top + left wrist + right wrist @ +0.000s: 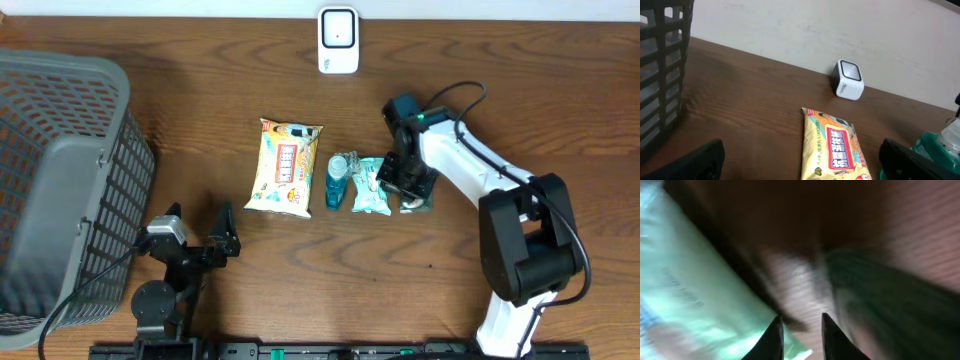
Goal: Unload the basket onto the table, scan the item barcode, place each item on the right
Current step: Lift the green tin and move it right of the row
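Where the basket [125,180] stands left, yellow packet [286,167] on table [200,100], well apart.

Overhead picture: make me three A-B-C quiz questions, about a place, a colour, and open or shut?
1. Where is the white box-shaped scanner? A on the floor; B by the table's far edge; C at the near edge.
2. What colour is the mesh plastic basket? A grey; B red; C yellow.
3. The left arm's fingers are: A shut; B wide open; C holding a bottle.
Answers: B, it stands beyond the yellow plastic snack packet; A, its walls are grey; B, empty gap between them.
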Controlling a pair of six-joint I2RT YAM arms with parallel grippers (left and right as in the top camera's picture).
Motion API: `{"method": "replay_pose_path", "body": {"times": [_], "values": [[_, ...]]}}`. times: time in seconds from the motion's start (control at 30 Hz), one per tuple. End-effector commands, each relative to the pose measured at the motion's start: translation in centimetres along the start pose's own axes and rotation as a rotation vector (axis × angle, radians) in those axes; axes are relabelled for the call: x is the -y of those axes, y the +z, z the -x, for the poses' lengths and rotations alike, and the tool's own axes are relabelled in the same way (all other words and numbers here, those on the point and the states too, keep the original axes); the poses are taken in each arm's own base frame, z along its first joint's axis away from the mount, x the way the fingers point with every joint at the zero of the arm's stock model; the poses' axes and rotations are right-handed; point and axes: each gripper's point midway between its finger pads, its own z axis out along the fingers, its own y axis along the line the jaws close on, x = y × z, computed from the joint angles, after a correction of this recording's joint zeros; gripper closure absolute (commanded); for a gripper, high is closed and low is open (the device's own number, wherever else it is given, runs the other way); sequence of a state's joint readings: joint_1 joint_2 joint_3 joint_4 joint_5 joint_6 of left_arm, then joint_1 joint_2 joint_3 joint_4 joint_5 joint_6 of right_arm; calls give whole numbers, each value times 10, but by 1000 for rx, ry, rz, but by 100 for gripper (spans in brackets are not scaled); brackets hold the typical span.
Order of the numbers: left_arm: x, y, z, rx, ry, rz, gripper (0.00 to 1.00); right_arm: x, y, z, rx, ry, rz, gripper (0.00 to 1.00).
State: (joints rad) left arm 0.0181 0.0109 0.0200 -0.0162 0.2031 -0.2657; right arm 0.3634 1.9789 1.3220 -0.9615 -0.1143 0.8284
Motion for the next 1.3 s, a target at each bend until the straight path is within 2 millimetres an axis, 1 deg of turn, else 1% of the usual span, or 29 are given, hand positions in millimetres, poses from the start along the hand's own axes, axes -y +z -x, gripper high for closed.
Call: {"method": "replay_pose_path", "body": {"times": [0.0, 0.07, 0.1, 0.2, 0.27, 0.37, 0.5, 0.6, 0.67, 0.83, 0.87, 0.9, 0.93, 1.0, 1.03, 1.07, 1.1, 1.13, 1.2, 1.27], "values": [[-3, 1, -14, -42, -9, 4, 2, 24, 25, -21, -74, 7, -74, 84], [-3, 1, -14, -42, -9, 4, 2, 37, 27, -22, -68, -7, -129, 92], [-3, 1, -14, -42, -9, 4, 2, 45, 26, -20, -60, -3, -162, 95], [-3, 1, -14, -42, -9, 4, 2, 58, 17, -9, -22, -28, -217, 97], [-3, 1, -14, -42, -9, 4, 2, 62, 5, 1, -8, -48, -227, 97], [-3, 1, -14, -42, -9, 4, 2, 67, -16, 18, 24, -69, -249, 94], [-3, 1, -14, -42, -9, 4, 2, 92, -47, 36, 72, -39, -356, 92], [-3, 1, -14, -42, -9, 4, 2, 108, -60, 45, 93, -19, -417, 93], [-3, 1, -14, -42, -9, 4, 2, 114, -66, 49, 92, -3, -421, 92], [-3, 1, -14, -42, -9, 4, 2, 108, -64, 43, 51, 17, -374, 94], [-3, 1, -14, -42, -9, 4, 2, 108, -64, 43, 52, 32, -373, 90], [-3, 1, -14, -42, -9, 4, 2, 109, -64, 41, 52, 66, -377, 83], [-3, 1, -14, -42, -9, 4, 2, 113, -65, 37, 49, 136, -389, 73], [-3, 1, -14, -42, -9, 4, 2, 118, -67, 26, 23, 293, -401, 47], [-3, 1, -14, -42, -9, 4, 2, 117, -67, 20, 1, 355, -394, 32], [-3, 1, -14, -42, -9, 4, 2, 115, -66, 13, -31, 418, -377, 20], [-3, 1, -14, -42, -9, 4, 2, 110, -65, 8, -60, 463, -352, 11], [-3, 1, -14, -42, -9, 4, 2, 99, -63, -1, -124, 555, -297, 1], [-3, 1, -14, -42, -9, 4, 2, 91, -63, -7, -162, 671, -265, 1], [-3, 1, -14, -42, -9, 4, 2, 92, -64, -8, -145, 802, -288, 1]]}}
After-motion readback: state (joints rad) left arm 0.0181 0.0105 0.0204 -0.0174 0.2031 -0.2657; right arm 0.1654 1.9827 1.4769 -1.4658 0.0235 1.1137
